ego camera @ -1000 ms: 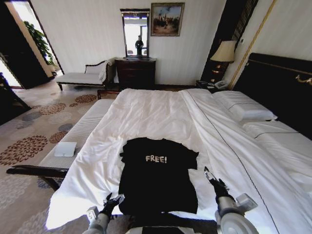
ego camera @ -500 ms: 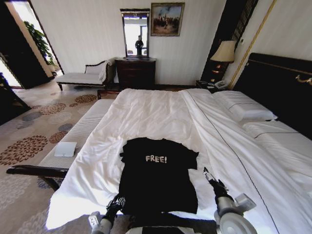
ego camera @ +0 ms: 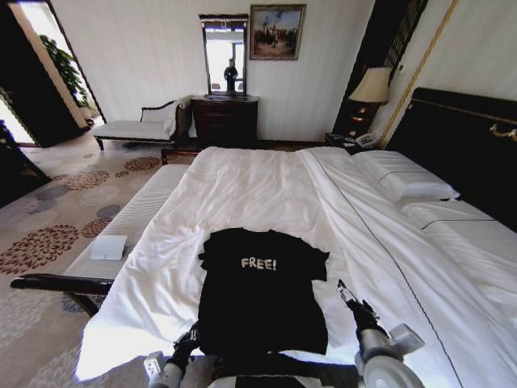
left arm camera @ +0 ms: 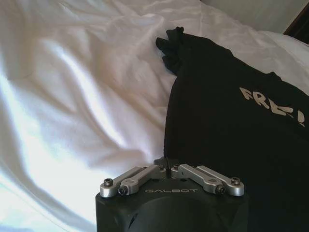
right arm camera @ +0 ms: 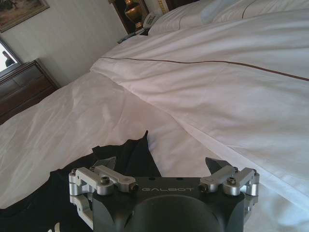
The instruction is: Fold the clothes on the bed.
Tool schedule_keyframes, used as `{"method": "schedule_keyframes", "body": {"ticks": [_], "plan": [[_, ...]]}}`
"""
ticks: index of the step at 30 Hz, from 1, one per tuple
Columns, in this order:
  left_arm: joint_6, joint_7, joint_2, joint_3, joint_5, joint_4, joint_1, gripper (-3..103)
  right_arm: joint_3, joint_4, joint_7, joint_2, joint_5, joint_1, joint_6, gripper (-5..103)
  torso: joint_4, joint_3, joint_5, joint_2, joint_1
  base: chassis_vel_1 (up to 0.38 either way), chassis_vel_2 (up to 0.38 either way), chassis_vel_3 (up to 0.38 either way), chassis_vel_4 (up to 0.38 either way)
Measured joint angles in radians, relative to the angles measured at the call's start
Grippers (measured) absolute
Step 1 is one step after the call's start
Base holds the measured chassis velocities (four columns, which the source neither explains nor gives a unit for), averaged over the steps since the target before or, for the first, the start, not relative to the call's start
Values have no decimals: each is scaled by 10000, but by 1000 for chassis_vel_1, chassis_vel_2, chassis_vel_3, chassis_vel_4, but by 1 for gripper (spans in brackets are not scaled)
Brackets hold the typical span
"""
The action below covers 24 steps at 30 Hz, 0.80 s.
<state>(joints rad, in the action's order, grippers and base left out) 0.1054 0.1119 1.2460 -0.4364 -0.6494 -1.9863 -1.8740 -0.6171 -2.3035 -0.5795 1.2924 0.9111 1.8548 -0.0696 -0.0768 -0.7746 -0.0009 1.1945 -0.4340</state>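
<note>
Black T-shirt [ego camera: 262,291] lay flat near the foot of the bed [ego camera: 242,186], "FREE!" facing up. My left gripper [ego camera: 191,337] sat at the shirt's lower left hem, fingers closed together on the fabric edge. My right gripper [ego camera: 350,297] hovered beside the shirt's right edge, jaws spread wide, holding nothing.

Hotel bedroom, bed [ego camera: 266,182], lamp [ego camera: 371,86], dresser [ego camera: 224,120]

I note the T-shirt [ego camera: 262,291] is matt black cloth; the bed [ego camera: 242,190] sheet is white, creased cloth; the headboard [ego camera: 460,145] looks dark, smooth.
</note>
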Motion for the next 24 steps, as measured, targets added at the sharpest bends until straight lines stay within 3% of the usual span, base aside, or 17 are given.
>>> {"method": "schedule_keyframes", "body": {"ticks": [10,24], "plan": [[639,605,-644,-546,216,-280,-101,0,3,165,3,-6,-22,-87,4,100,-2,0,0,0,0,0,0,0,0],[453,662,-563,-409,597,-201,-20,0,10,366,3,-3,-32,-205,6,100,1,0,2,0,0,0,0,0,0]]}}
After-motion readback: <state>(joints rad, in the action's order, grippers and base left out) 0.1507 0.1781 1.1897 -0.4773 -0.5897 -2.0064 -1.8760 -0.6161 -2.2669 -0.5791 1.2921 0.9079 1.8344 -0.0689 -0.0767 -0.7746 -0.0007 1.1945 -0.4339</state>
